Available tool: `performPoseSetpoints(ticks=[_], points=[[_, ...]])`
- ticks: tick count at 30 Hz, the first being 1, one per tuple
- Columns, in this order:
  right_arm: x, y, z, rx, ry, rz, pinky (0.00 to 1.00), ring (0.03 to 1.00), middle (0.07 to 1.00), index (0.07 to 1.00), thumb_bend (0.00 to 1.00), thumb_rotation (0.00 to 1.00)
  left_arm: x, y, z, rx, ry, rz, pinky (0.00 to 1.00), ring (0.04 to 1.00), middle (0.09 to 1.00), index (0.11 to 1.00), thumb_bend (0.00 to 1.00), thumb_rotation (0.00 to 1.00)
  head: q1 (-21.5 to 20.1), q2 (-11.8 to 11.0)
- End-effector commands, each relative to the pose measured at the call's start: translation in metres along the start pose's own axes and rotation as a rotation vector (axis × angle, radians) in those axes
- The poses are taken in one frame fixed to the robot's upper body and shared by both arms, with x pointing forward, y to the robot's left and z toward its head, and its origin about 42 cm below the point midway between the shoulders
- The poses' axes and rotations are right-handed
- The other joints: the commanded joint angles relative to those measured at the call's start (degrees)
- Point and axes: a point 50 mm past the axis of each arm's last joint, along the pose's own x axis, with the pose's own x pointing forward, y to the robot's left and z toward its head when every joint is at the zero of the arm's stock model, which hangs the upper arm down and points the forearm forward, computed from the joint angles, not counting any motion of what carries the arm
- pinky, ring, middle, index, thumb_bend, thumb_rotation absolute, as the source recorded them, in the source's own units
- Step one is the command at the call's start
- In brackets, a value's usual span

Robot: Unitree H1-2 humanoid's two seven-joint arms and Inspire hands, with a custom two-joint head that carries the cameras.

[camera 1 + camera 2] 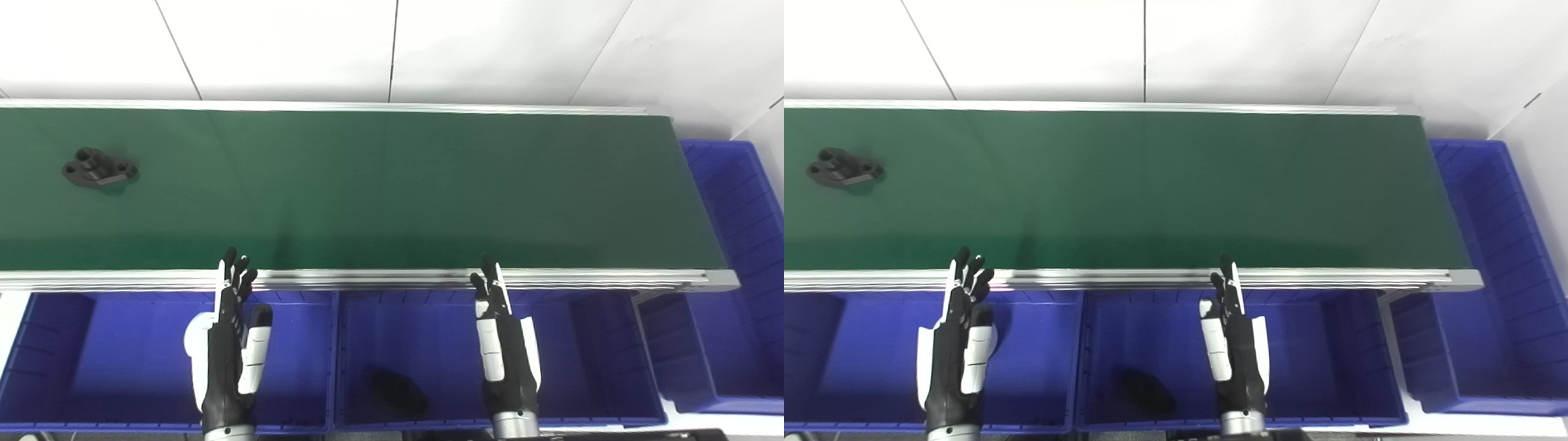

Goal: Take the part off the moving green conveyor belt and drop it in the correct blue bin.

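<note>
A black part point(98, 167) with round holes lies on the green conveyor belt point(380, 190) at its far left; it also shows in the right eye view point(844, 168). My left hand point(231, 343) is open and empty, fingers stretched toward the belt's near rail, above the left blue bin point(55, 367). My right hand point(503, 349) is open and empty above the middle blue bin point(588, 361), fingertips at the rail. Both hands are well to the right of the part.
A dark object point(398, 389) lies on the floor of the middle bin. Another blue bin point(744, 263) stands past the belt's right end. The belt's aluminium rail point(367, 278) runs between hands and belt. A white wall is behind.
</note>
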Motion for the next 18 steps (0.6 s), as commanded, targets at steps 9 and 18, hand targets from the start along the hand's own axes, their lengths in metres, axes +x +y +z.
performPoseSetpoints(ticks=[9, 18], points=[[0.003, 0.025, -0.003, 0.134, -0.073, 0.008, 1.0, 0.996, 1.0, 1.0, 0.76, 1.0, 0.001, -0.027, -0.002, -0.047, -0.047, -0.003, 0.86, 0.885, 0.929, 0.934, 0.49, 0.96, 6.3, -4.2], [0.009, 0.013, -0.011, 0.13, -0.087, 0.009, 1.0, 1.0, 1.0, 1.0, 0.75, 1.0, 0.007, -0.039, -0.011, -0.068, -0.095, 0.0, 0.72, 0.831, 0.89, 0.893, 0.54, 0.91, 8.4, -4.9]])
